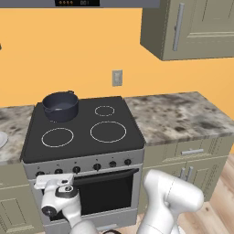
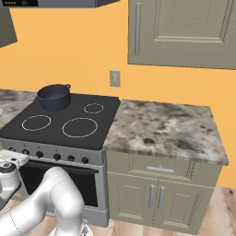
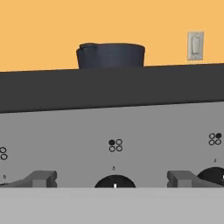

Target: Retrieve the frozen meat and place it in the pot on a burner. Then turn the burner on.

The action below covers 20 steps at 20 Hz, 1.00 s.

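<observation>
The dark blue-grey pot [image 1: 61,106] [image 2: 54,97] stands on the back left burner of the black stove top [image 1: 82,128]; in the hand view its upper part [image 3: 111,55] rises behind the stove's front edge. The frozen meat is out of view; the pot's inside can be partly seen. My gripper [image 3: 112,179] is open, low in front of the stove's grey control panel [image 3: 57,140]. A dark knob [image 3: 114,182] lies between its two fingertips without touching either. From the base views the hand [image 1: 55,182] [image 2: 10,162] sits at the left knobs.
A row of several knobs [image 1: 96,166] runs along the stove front above the oven door [image 1: 107,192]. A white plate's edge [image 1: 2,139] shows on the left counter. Marbled counter [image 2: 161,126] lies to the right, with a wall cabinet [image 2: 184,32] above it and a wall light switch.
</observation>
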Motion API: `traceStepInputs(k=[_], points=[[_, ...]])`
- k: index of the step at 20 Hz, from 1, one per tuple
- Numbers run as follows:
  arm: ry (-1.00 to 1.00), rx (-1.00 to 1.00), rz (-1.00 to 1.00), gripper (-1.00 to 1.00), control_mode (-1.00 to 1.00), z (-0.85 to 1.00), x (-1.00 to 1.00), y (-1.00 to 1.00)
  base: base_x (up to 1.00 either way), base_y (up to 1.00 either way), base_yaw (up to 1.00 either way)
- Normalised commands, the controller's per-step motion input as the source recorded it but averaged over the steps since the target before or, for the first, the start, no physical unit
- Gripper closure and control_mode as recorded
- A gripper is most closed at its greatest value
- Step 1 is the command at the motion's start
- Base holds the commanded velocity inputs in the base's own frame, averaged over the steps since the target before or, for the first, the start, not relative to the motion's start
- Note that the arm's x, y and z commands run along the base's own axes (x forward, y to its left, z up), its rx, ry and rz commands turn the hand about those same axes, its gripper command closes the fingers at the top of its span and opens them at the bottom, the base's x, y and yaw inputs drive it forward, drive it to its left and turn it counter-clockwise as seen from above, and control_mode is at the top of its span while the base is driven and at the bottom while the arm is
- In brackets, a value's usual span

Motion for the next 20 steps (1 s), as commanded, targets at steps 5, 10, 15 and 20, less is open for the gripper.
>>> traceStepInputs(k=[5, 10, 15, 20], points=[[-0.08, 0.00, 0.00, -1.00, -1.00, -0.22, 0.00, 0.00, 0.00, 0.00, 0.00], [-0.04, 0.00, 0.00, -1.00, -1.00, -0.15, 0.00, 0.01, 0.00, 0.00, 0.00], [0.01, 0.00, 0.00, -1.00, -1.00, -0.16, 0.00, 0.00, 0.00, 0.00, 0.00], [0.00, 0.00, 0.00, -1.00, -1.00, -0.11, 0.00, 0.00, 0.00, 0.00, 0.00]])
